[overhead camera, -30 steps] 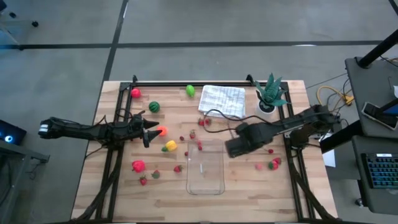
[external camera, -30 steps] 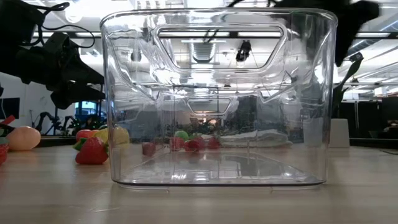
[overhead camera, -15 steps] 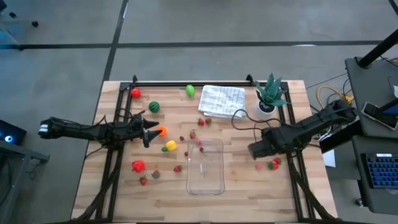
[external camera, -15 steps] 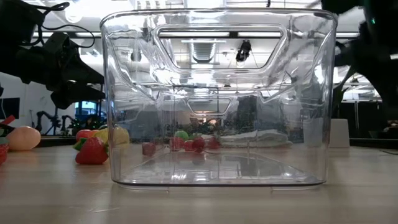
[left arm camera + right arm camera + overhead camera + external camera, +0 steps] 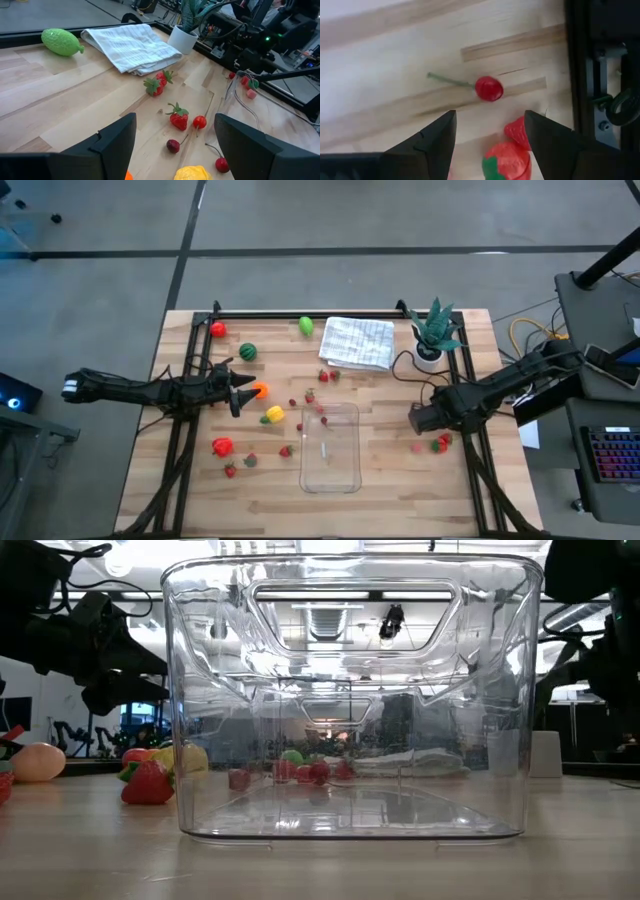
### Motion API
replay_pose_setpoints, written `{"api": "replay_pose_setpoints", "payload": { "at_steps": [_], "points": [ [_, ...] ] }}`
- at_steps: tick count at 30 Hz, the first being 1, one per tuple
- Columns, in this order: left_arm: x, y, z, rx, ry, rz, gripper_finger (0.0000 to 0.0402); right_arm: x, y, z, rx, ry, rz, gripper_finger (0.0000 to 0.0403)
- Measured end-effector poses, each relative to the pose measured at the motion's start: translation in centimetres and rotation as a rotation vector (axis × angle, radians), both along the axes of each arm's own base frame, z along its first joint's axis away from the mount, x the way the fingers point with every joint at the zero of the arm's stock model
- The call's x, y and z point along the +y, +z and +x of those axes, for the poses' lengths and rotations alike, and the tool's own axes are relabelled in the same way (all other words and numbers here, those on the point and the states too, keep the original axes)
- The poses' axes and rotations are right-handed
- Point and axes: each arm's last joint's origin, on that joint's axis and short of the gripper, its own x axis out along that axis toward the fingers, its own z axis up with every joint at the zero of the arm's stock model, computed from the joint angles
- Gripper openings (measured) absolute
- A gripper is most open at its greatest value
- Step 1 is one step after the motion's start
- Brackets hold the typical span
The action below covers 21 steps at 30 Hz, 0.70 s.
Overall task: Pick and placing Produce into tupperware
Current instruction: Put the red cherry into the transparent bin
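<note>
We log: right gripper (image 5: 420,419), fingers spread and empty, above strawberries (image 5: 507,159) near the bench's (image 5: 400,490) right edge; left gripper (image 5: 243,388) spread beside an orange fruit (image 5: 260,390); tupperware (image 5: 331,447) near the front edge.

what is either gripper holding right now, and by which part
Nothing is held. The right gripper is open above a cherry and strawberries near the table's right edge. The left gripper is open and empty too.

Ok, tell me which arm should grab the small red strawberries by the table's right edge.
Right. The right gripper hangs open just beside the small red strawberries, which show between its fingers in its wrist view. The left gripper is across the clear rectangular plastic container, by the orange fruit.
</note>
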Motion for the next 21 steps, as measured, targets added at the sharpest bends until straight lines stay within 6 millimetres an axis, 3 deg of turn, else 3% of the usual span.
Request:
{"api": "replay_pose_setpoints", "payload": {
  "at_steps": [4, 9, 16, 21],
  "points": [
    [0.0, 0.0, 0.0, 0.001, 0.0, 0.0, 0.0254, -0.2, -0.5, -0.3, 0.013, -0.142, -0.03, 0.0224],
    [0.0, 0.0, 0.0, 0.0, 0.0, 0.0, 0.0254, -0.8, -0.5, 0.1, -0.013, -0.193, -0.054, 0.0221],
    [0.0, 0.0, 0.0, 0.0, 0.0, 0.0, 0.0254, -0.6, 0.6, 0.9, -0.045, 0.162, 0.04, 0.0221],
    [0.0, 0.0, 0.0, 0.0, 0.0, 0.0, 0.0254, -0.5, 1.8, 0.4, 0.051, 0.378, 0.139, 0.0221]
  ]
}}
